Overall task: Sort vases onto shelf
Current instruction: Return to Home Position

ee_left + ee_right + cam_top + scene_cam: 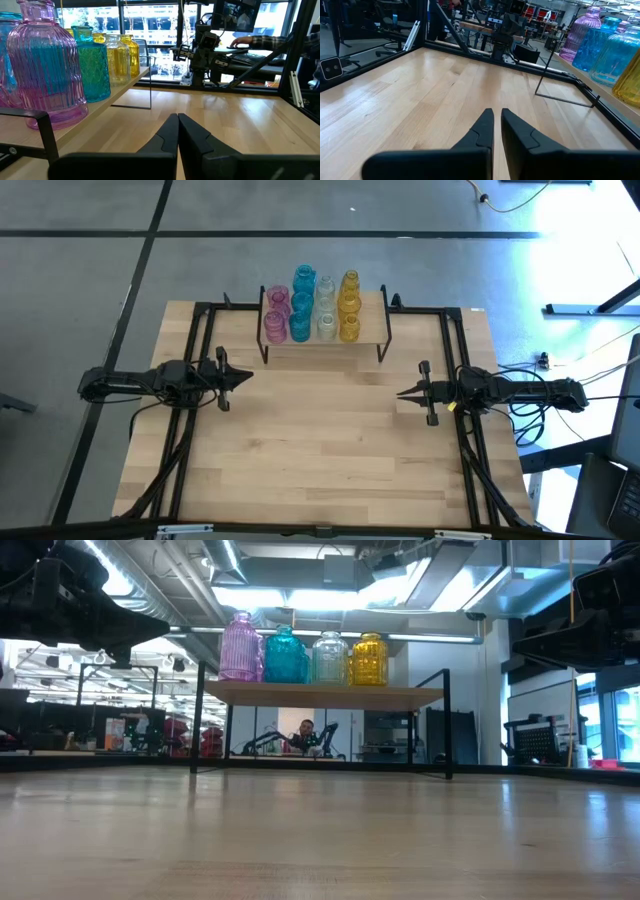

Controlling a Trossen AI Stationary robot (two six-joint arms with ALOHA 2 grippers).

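Several glass vases (312, 306) in pink, teal, clear and amber stand upright on their bases in colour rows on the shelf (372, 337), a light-wood board on thin black legs at the table's far middle. In the low view a pink vase (240, 648), a teal one, a clear one and an amber one (369, 660) line its front. My left gripper (249, 377) hangs shut at the table's left, pointing level toward the middle, below and in front of the shelf. My right gripper (400, 392) hangs shut at the right, facing it. Neither holds anything.
A black metal frame (205, 330) runs around the wooden tabletop (320, 450). The shelf's black legs (264, 348) stand on the table's far part. The tabletop between the two grippers and toward the near edge is bare wood. A person sits in the room beyond the table (305, 730).
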